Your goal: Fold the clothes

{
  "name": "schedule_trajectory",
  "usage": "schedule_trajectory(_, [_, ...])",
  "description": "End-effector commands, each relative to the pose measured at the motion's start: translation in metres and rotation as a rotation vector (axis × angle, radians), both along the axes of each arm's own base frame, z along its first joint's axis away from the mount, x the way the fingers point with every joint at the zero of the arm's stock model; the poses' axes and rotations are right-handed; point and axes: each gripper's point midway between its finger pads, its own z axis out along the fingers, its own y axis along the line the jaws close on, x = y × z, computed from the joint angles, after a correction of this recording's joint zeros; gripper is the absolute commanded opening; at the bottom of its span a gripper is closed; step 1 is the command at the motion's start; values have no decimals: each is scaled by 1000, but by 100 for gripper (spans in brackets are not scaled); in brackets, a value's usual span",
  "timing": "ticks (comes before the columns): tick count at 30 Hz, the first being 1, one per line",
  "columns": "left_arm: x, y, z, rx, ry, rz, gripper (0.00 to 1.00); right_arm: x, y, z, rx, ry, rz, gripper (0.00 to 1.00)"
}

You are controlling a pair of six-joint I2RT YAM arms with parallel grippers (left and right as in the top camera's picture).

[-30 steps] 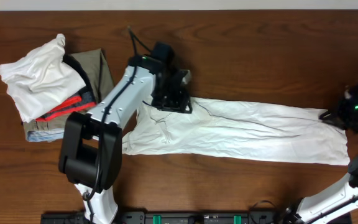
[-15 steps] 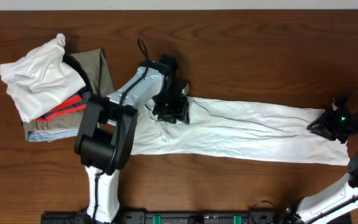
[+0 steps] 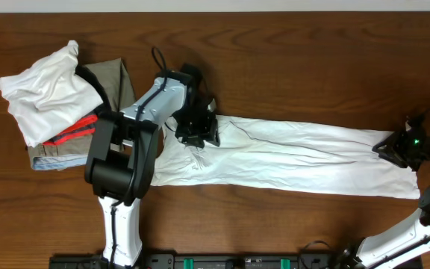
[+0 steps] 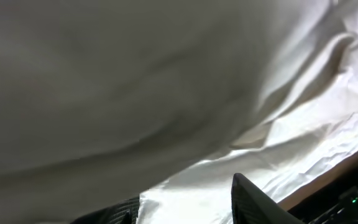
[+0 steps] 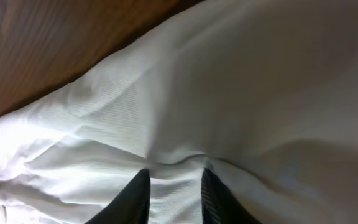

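One pair of white trousers lies stretched flat across the middle of a dark wooden bench, running from left of centre almost to the right edge. Two robot arms reach onto it, one at each end.

The left fingers press down on the upper left end of the trousers. In the left wrist view the two dark fingers stand apart, with bright cloth lying between them. The right fingers sit at the upper right end. In the right wrist view they are partly apart, with white fabric lying between them.

At the far left of the bench, well apart from the trousers, sits one pile of clothes. It has a rumpled white piece on top, a khaki piece behind, a red strip and a pale blue edge at the bottom (four colours that can be counted).
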Motion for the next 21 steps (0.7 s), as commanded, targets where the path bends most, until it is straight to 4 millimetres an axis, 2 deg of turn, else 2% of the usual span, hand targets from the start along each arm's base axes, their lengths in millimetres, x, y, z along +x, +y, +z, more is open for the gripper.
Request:
schedule_trajectory(1, [4,20,-18,92,3,19,49,-2,-17,1,-60,16,-22,29])
schedule_trajectory(7, [4,21,-18,101,-1,18,49,-2,-25,13,-56,25,-38,34])
schedule_trajectory(14, [5,22,-18,101,1,22,49,-7,-45,35,-51,42,-88,35])
schedule_trajectory(21, [4,22,-18,101,2,22,49,-30,-64,38,-61,102,-149,43])
